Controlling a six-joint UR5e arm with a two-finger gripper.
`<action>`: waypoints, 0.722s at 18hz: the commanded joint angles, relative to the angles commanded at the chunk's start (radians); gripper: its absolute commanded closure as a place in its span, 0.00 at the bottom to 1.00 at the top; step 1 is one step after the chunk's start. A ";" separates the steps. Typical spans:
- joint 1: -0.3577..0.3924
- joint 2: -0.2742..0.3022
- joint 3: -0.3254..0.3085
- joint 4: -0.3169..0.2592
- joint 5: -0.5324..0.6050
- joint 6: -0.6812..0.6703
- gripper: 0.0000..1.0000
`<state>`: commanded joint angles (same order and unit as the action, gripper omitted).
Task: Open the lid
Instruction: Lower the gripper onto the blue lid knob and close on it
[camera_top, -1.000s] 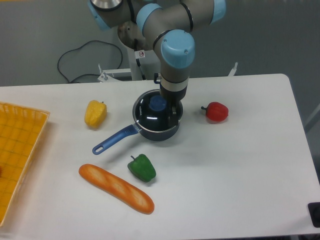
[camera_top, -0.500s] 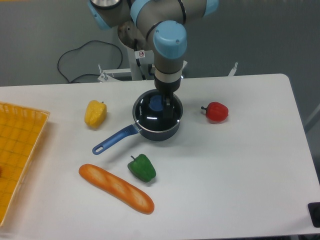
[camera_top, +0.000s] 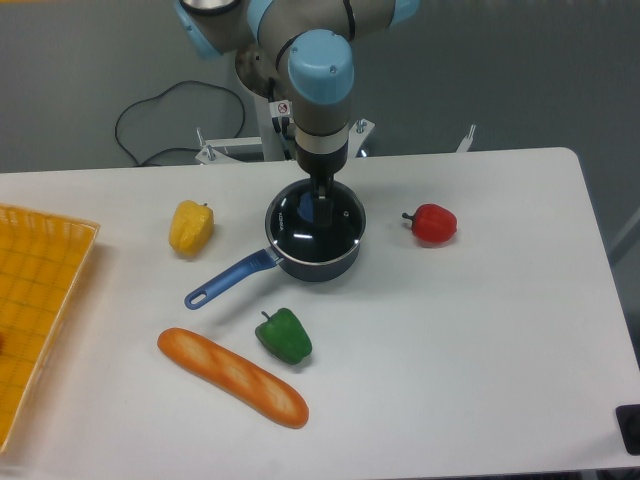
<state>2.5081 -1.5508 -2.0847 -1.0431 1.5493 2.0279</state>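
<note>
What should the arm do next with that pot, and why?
Probably close the gripper on the blue knob and lift. The lid sits flat on the saucepan, and the fingers hang right at the knob, though whether they already pinch it cannot be told.

— What can't you make out from up here?

— My own gripper (camera_top: 321, 208), mostly. My wrist covers it, so I can't tell how the jaws stand. It also hides most of the blue knob (camera_top: 308, 211) on the lid (camera_top: 340, 228).

— And at the edges?

— The yellow basket (camera_top: 35, 310) is cut off on the left. A dark object (camera_top: 630, 428) is clipped at the bottom right corner; I can't tell what it is. My arm's upper joints run out of the top.

— Inside the saucepan (camera_top: 300, 265)?

— Too dark through the glass to tell.
</note>
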 joint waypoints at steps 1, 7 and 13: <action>0.000 0.000 -0.002 0.000 0.000 0.000 0.00; -0.008 -0.021 0.009 -0.002 0.005 -0.002 0.00; -0.020 -0.034 0.009 -0.002 0.017 -0.012 0.00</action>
<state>2.4881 -1.5846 -2.0755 -1.0446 1.5662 2.0157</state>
